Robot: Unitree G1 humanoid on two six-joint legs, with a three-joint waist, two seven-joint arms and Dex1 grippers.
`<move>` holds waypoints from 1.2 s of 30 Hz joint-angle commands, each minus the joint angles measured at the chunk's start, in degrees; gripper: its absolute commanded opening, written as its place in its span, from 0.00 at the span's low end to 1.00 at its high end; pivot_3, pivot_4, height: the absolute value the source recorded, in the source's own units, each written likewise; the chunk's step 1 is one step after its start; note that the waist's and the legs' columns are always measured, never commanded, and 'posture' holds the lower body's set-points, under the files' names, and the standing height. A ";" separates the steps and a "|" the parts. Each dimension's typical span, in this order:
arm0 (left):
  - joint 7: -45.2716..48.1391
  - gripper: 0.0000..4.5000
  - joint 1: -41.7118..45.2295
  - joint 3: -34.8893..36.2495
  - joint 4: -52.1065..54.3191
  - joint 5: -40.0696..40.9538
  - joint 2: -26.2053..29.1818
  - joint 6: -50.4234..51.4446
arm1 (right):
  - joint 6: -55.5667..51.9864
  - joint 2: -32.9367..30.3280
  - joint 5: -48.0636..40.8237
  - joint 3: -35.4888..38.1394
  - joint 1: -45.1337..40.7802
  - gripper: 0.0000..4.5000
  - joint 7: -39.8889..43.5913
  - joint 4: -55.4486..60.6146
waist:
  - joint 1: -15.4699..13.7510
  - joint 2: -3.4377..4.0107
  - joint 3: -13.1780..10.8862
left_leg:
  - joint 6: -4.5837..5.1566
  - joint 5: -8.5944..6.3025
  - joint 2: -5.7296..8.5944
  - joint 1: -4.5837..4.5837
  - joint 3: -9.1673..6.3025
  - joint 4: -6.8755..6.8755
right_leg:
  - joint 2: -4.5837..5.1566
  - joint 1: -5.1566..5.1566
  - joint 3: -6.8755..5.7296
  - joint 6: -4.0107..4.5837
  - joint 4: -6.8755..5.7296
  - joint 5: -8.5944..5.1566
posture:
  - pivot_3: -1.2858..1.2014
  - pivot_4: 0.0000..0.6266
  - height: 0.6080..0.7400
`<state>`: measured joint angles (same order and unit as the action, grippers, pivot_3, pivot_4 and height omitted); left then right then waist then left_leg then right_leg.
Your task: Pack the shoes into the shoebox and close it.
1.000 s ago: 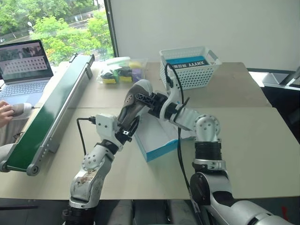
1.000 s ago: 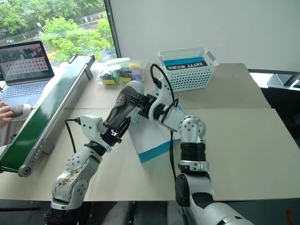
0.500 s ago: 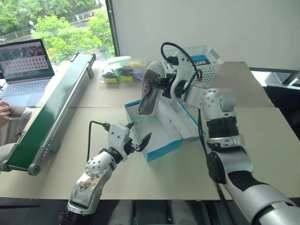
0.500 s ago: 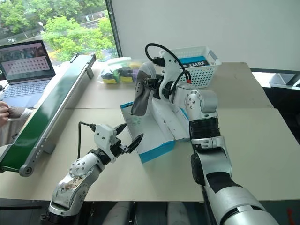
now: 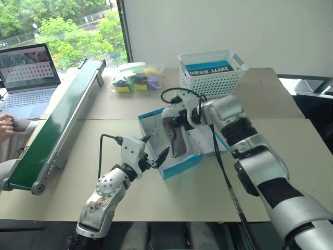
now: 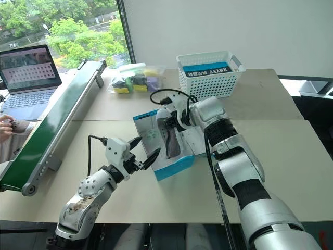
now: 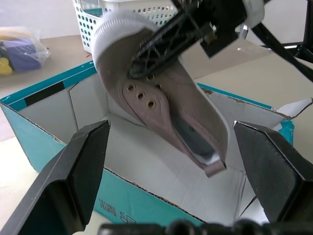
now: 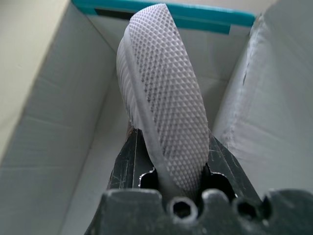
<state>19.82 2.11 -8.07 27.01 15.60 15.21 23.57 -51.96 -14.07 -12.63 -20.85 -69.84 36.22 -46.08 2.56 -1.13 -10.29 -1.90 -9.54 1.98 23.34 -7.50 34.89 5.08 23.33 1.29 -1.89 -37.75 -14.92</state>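
A pale tan desk point(image 5: 291, 172) stands by a window with trees outside, a white wall behind it. The right gripper point(image 5: 174, 121) has its black fingers point(image 8: 128, 161) pinched on one shoe point(image 5: 173, 136), clamping the sole and upper between them; the shoe hangs tilted, one end down inside the open shoebox point(image 5: 179, 165) and the other up at the jaws. Whether it already touches the box floor I cannot tell. The left gripper point(image 5: 154, 151) hovers just beside the box's near-left wall with its fingers spread wide, holding nothing.

The teal box sits near the middle of the desk, its white lid flap point(image 5: 218, 141) lying open on the right side. A second shoe I cannot make out.

What could go wrong — the shoe is shorter than the box but goes in at a steep slant, so its low end may jam against a wall or the floor, and a push from there could shove or tip the light cardboard. Released while tilted, it might end up propped on the rim (which would keep the lid from shutting).

Farther out: a white lattice basket point(image 5: 210, 77) and a bag of small coloured items point(image 5: 132, 79) near the far edge, a green conveyor point(image 5: 57, 122) along the left side, a laptop point(image 5: 26, 73) at the far-left corner with a person's hand point(image 5: 6, 125) beside it. None of these blocks the box; the open left gripper is the nearest thing to it.
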 commanded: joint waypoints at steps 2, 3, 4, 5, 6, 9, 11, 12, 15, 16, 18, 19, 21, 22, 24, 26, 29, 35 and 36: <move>0.02 0.96 -0.28 -0.04 2.47 -0.72 -0.21 -1.72 | 9.61 1.70 8.07 -3.14 -3.42 0.10 2.01 -7.94 | 0.02 0.00 0.00 | 0.00 0.00 0.01 -0.01 0.00 0.00 | 0.00 0.00 0.00 0.00 -0.02 0.00 | 0.52 0.24 0.91; 0.00 0.96 -0.36 -0.03 2.50 -0.76 -0.24 -1.71 | 10.58 2.09 9.19 -3.58 -3.77 0.10 2.62 -9.02 | 0.05 0.00 0.00 | 0.00 0.00 0.00 -0.04 0.00 0.00 | 0.00 -0.01 0.00 0.00 -0.02 0.00 | 0.52 0.24 0.91; -0.02 0.96 -0.40 -0.02 2.54 -0.80 -0.26 -1.70 | 11.29 2.53 9.92 -3.48 -4.15 0.10 2.96 -10.00 | 0.05 0.00 0.00 | 0.00 0.00 0.00 -0.07 0.00 0.01 | -0.01 -0.04 0.00 0.00 -0.04 0.00 | 0.52 0.24 0.91; -0.08 0.96 -0.41 -0.01 2.56 -0.87 -0.30 -1.67 | 11.80 3.03 10.31 -2.79 -4.60 0.10 2.88 -10.83 | 0.05 0.00 0.00 | 0.00 0.00 0.00 -0.09 0.00 0.01 | 0.00 -0.05 0.00 0.00 -0.07 0.00 | 0.52 0.24 0.91; -0.13 0.96 -0.41 0.00 2.58 -0.91 -0.34 -1.65 | 12.02 3.45 10.43 -1.86 -4.97 0.10 2.61 -11.52 | 0.05 0.00 0.00 | 0.00 0.00 0.00 -0.10 0.00 0.02 | -0.01 -0.05 0.00 0.00 -0.10 0.00 | 0.52 0.24 0.91; -0.20 0.97 -0.71 0.08 2.85 -1.08 -0.36 -1.73 | 12.25 4.33 10.60 0.95 -5.63 0.20 0.87 -12.27 | 0.03 0.00 0.00 | 0.00 0.00 0.00 -0.13 0.00 0.03 | -0.01 -0.07 0.00 0.00 -0.12 0.00 | 0.52 0.24 0.91; -0.26 0.97 -0.81 0.22 2.99 -1.17 -0.45 -1.67 | 11.21 4.76 10.30 2.55 -6.01 0.38 1.14 -11.80 | 0.03 0.01 0.00 | 0.00 0.00 0.00 -0.13 -0.01 0.03 | -0.01 -0.07 0.00 0.00 -0.12 0.00 | 0.52 0.24 0.91; -0.28 0.97 -0.87 0.31 3.08 -1.18 -0.48 -1.63 | 10.50 4.92 10.23 3.02 -6.24 0.45 1.42 -11.36 | 0.02 0.01 0.00 | 0.00 0.00 0.00 -0.13 -0.01 0.02 | -0.01 -0.07 0.01 0.00 -0.12 0.00 | 0.52 0.24 0.91; -0.17 0.97 -1.06 0.62 3.25 -1.11 -0.37 -1.65 | 10.05 5.02 10.67 4.14 -6.61 0.69 1.21 -9.81 | 0.06 0.01 0.00 | 0.00 0.00 0.00 -0.08 -0.01 0.00 | -0.01 -0.02 0.01 0.00 -0.11 0.00 | 0.52 0.24 0.91; -0.13 0.97 -1.10 0.71 3.27 -1.11 -0.27 -1.64 | 9.99 4.96 10.85 4.42 -6.73 0.75 1.07 -9.34 | 0.05 0.01 -0.01 | -0.01 0.00 0.00 -0.07 -0.01 0.00 | 0.00 0.00 0.02 0.00 -0.11 0.00 | 0.52 0.24 0.91; -0.14 0.97 -1.15 1.42 3.17 -1.03 -0.03 -1.66 | 9.48 4.70 10.74 5.84 -7.14 0.75 0.11 -7.67 | 0.04 0.01 -0.01 | -0.01 0.00 0.01 -0.06 -0.01 0.01 | 0.00 0.00 0.02 0.00 -0.13 0.00 | 0.52 0.24 0.91; -0.19 0.97 -1.12 1.88 3.19 -0.98 0.11 -1.64 | 9.23 4.53 10.61 6.60 -7.28 0.75 -0.47 -6.65 | 0.05 0.01 -0.01 | -0.01 0.00 0.01 -0.06 -0.01 0.01 | 0.00 0.00 0.02 0.00 -0.14 0.00 | 0.52 0.24 0.91; -0.42 0.97 -1.10 3.14 3.43 -0.75 0.39 -1.48 | 8.43 4.13 10.37 8.06 -7.38 0.75 -1.85 -4.00 | 0.07 0.01 -0.01 | -0.01 0.00 0.00 -0.07 -0.01 0.01 | -0.01 0.01 0.02 0.00 -0.16 0.00 | 0.52 0.24 0.91; -0.57 0.97 -1.13 3.87 3.58 -0.57 0.48 -1.40 | 8.03 3.96 10.31 8.72 -7.29 0.75 -2.47 -2.50 | 0.06 0.01 -0.01 | -0.01 0.00 0.00 -0.07 -0.01 0.01 | -0.01 0.01 0.02 0.00 -0.16 0.00 | 0.52 0.24 0.91; -0.93 0.97 -1.32 5.57 3.74 -0.35 0.70 -1.35 | 7.32 3.59 10.46 9.53 -6.81 0.75 -3.55 1.19 | 0.05 0.01 -0.01 | -0.01 0.00 0.00 -0.06 0.00 0.00 | -0.01 0.02 0.02 0.00 -0.15 0.00 | 0.52 0.24 0.91; -1.57 0.97 -2.05 8.32 3.30 -0.45 0.92 -2.14 | 6.24 3.40 10.32 10.64 -5.96 0.75 -4.99 5.86 | 0.09 0.01 -0.01 | -0.01 0.00 0.01 -0.04 0.00 0.00 | 0.00 0.03 0.02 0.00 -0.13 0.00 | 0.52 0.24 0.91; -3.91 0.97 -3.88 15.33 1.19 -0.90 1.15 -4.40 | 5.15 3.97 8.14 13.45 -3.14 0.75 -6.53 15.91 | 0.18 0.01 -0.01 | -0.01 0.00 0.00 -0.03 0.00 -0.02 | 0.00 0.08 0.03 0.00 -0.16 0.00 | 0.52 0.24 0.91; -5.34 0.97 -8.36 30.79 -3.43 1.33 3.72 -7.23 | 8.96 3.39 -0.42 14.73 11.31 0.75 2.13 40.92 | 0.07 -0.01 0.01 | -0.01 -0.01 -0.01 -0.04 -0.02 0.00 | 0.01 0.04 0.02 0.00 -0.13 -0.01 | 0.52 0.24 0.91; -5.04 0.97 -9.15 32.53 -4.35 1.68 4.27 -7.66 | 8.90 2.83 -1.56 14.46 13.55 0.75 3.48 44.06 | 0.02 -0.05 0.03 | -0.01 0.00 0.02 -0.03 -0.01 -0.01 | 0.04 0.05 0.03 -0.01 -0.13 -0.01 | 0.52 0.24 0.91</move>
<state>14.42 -5.49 19.22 23.70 16.17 18.24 18.21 -44.27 -10.11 -10.50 -6.81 -59.03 35.84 -11.16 2.57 -1.18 -10.25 -1.91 -9.55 1.96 23.31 -7.52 34.90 5.10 23.36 1.31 -1.90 -37.86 -14.93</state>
